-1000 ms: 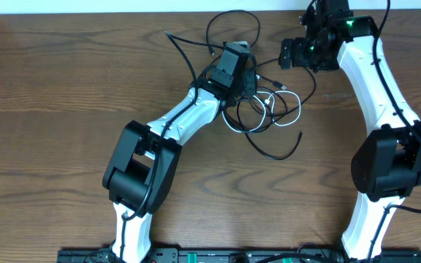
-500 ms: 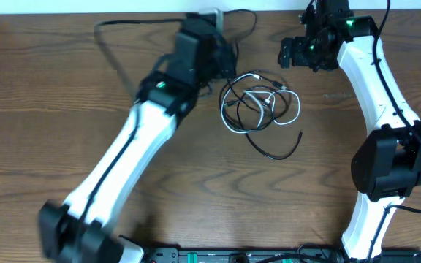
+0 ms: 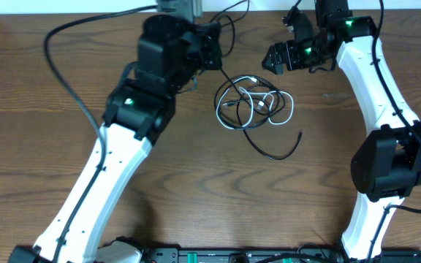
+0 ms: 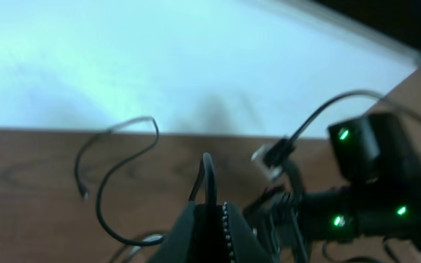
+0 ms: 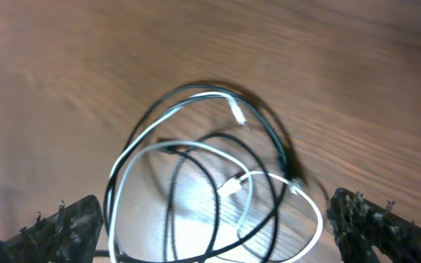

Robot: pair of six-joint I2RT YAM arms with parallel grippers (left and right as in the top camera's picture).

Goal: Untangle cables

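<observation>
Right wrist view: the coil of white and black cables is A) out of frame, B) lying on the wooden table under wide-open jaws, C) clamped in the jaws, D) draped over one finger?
B: the coil of white and black cables lies flat on the wooden table, with the jaws spread wide at the lower corners, gripping nothing.

Open wood in front, crowding at the far edge.
Bare table lies in front of the cables. The left arm bars their left side. Behind them, the left gripper, pinching a black cable, and the spread right gripper leave a narrow gap.
</observation>
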